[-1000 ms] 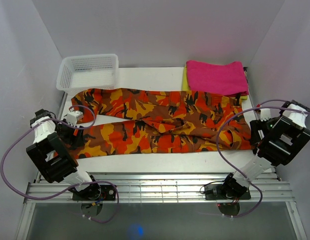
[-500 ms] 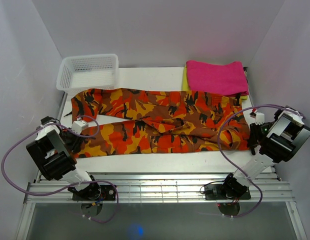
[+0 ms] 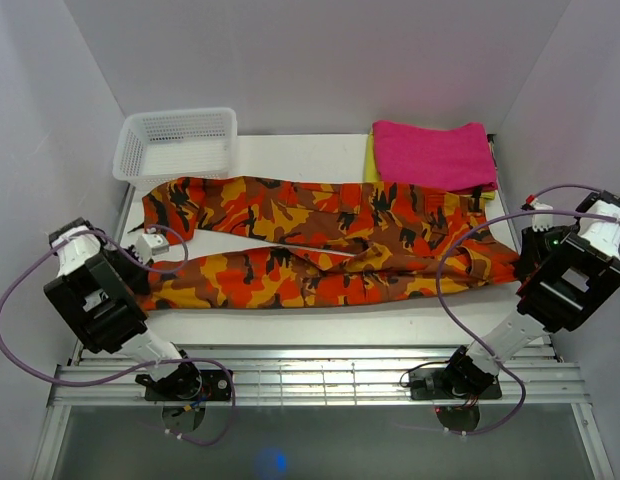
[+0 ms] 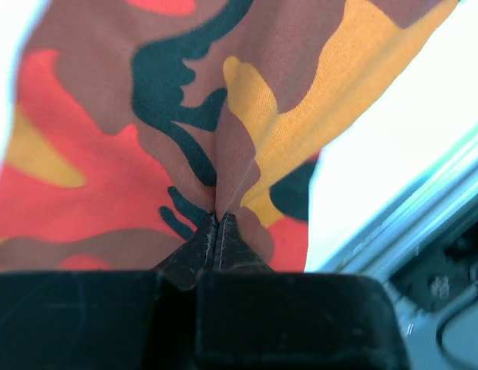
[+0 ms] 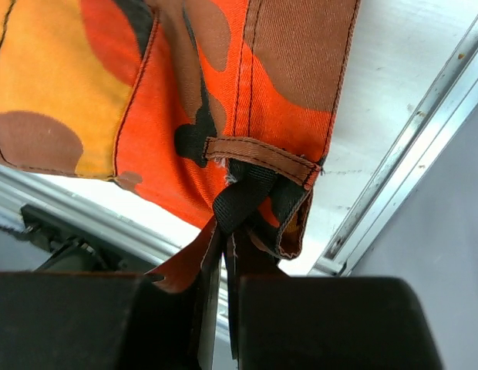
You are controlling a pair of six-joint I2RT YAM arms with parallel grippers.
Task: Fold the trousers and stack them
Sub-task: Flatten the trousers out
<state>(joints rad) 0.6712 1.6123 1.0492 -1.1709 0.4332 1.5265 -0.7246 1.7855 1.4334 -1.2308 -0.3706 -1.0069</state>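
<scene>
The trousers (image 3: 320,245) lay full length, left to right, across the middle of the worktop (image 3: 290,150), not yet folded. The left end effector (image 4: 217,222) was clamped on the near leg's hem, and the right end effector (image 5: 223,231) on the waistband by a belt loop (image 5: 258,158). Folding looked barely started, with stacking to follow. There was one pair of trousers, one white basket (image 3: 175,145), one magenta cloth (image 3: 435,152) and one yellow cloth (image 3: 370,160) beneath it.

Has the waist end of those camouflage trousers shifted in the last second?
Yes. The waist end of the trousers has slid right, farther beyond the right edge of the pink cloth, pinched by the right tool.
</scene>
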